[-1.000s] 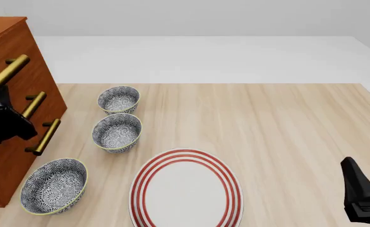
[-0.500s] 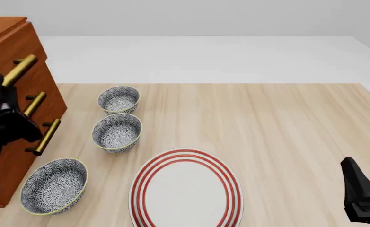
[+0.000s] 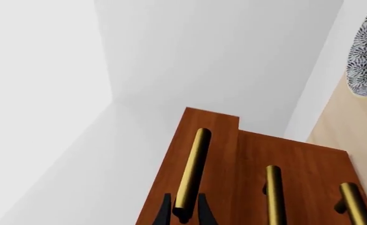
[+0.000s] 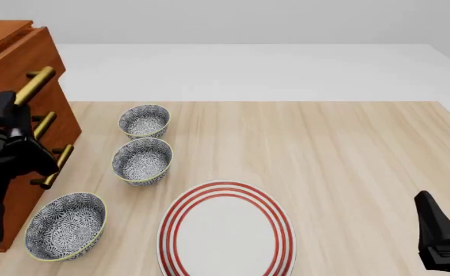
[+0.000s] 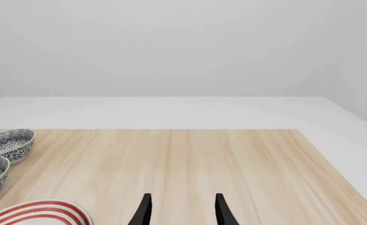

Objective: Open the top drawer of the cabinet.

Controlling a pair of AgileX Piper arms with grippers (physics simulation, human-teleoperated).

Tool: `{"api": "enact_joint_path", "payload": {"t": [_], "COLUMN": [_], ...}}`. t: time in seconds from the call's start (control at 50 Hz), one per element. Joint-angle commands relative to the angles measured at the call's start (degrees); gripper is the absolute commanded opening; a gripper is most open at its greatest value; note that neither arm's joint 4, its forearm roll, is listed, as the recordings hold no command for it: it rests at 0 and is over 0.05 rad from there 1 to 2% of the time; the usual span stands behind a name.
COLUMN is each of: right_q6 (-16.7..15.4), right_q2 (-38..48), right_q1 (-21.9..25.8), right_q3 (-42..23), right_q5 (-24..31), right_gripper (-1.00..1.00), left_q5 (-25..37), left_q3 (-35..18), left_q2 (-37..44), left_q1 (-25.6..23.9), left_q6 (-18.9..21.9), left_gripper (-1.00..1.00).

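Observation:
The cabinet (image 4: 65, 129) stands at the table's left edge, reddish-brown with three brass bar handles. Its top drawer (image 4: 27, 57) juts out a little from the cabinet front. My left gripper (image 4: 14, 106) is shut on the lower end of that drawer's brass handle (image 4: 38, 82). In the left wrist view the two black fingers (image 3: 164, 212) flank the handle (image 3: 193, 166) of the top drawer (image 3: 213, 136), with the cabinet (image 3: 305, 173) behind. My right gripper (image 4: 438, 230) rests low at the front right, open (image 5: 183, 211) and holding nothing.
Three patterned bowls (image 4: 144, 121) (image 4: 142, 161) (image 4: 65, 225) stand in a row just right of the cabinet. A white plate with red rings (image 4: 227, 230) lies at the front centre. The two lower drawer handles (image 4: 45, 123) (image 4: 56, 164) sit beneath the gripped one.
The top drawer has slid out from the cabinet, toward the right in the front view. My left gripper moved with its handle. The right arm has stayed still.

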Motion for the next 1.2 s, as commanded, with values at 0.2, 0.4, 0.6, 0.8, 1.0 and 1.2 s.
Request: {"api": "enact_joint_path", "payload": {"t": [0.2,0.4,0.6,0.8,1.0,1.2], "right_q6": [0.0,0.0,0.0,0.0,0.0,0.0], "right_q2": [0.0,0.0,0.0,0.0,0.0,0.0], "right_q1": [0.0,0.0,0.0,0.0,0.0,0.0], "right_q3": [0.0,0.0,0.0,0.0,0.0,0.0], "right_q5": [0.0,0.0,0.0,0.0,0.0,0.0], "right_gripper": [1.00,1.00,1.00,1.00,1.00,1.00], "left_q5": [-0.5,-0.5,-0.5,-0.5,-0.5,-0.4], "left_q3": [2.6,2.2,2.1,2.1,2.1,3.3], "left_q2": [-2.1,-2.1,-2.2,-2.4,-2.4,-5.0], "left_q1": [-1.3,-1.7,-1.6,-1.9,-2.2,-3.7], "left_q6": [0.5,0.4,0.3,0.5,0.7,1.2], "left_gripper": [-1.00,-1.00,-1.00,-1.00,-1.00,1.00]}}
